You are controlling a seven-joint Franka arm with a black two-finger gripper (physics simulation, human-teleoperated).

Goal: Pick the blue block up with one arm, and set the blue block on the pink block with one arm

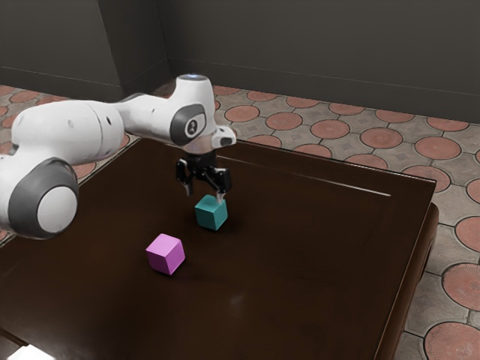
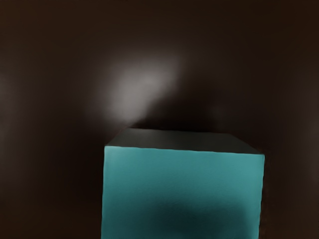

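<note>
A teal-blue block (image 1: 211, 214) rests on the dark wooden table (image 1: 315, 247), near its middle. My black gripper (image 1: 205, 194) hovers just above the block, pointing down, its fingers spread apart and holding nothing. Seen from the wrist, the same block (image 2: 182, 191) sits right under my hand, large and close. A pink block (image 1: 166, 253) lies on the table toward the front, a short way to the exterior view's left of the blue one and apart from it.
The table's raised rim (image 1: 390, 196) runs along the far and right sides. Beyond it lies a tiled floor (image 1: 360, 135) with round red tiles. My white arm (image 1: 82, 142) spans the exterior view's left.
</note>
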